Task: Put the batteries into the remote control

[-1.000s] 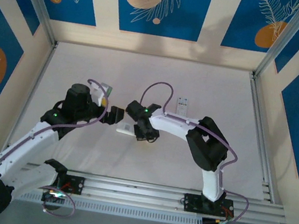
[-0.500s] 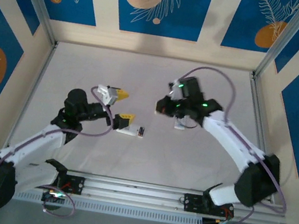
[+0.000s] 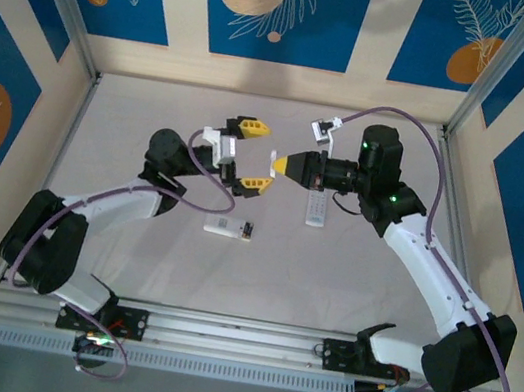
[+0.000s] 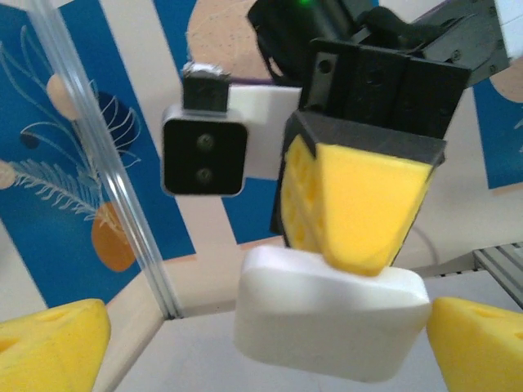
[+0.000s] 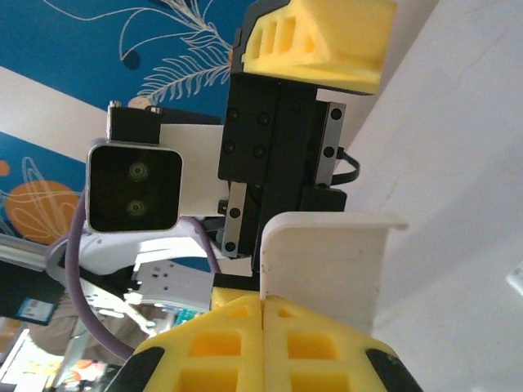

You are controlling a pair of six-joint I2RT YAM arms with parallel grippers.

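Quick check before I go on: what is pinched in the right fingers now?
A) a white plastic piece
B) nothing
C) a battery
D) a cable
A: the right gripper has its yellow fingers closed on a white plastic piece, while the left gripper stands wide open in front of it.

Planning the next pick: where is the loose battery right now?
Top view: the battery lies on the table near the middle, left of and a little below the small white remote.
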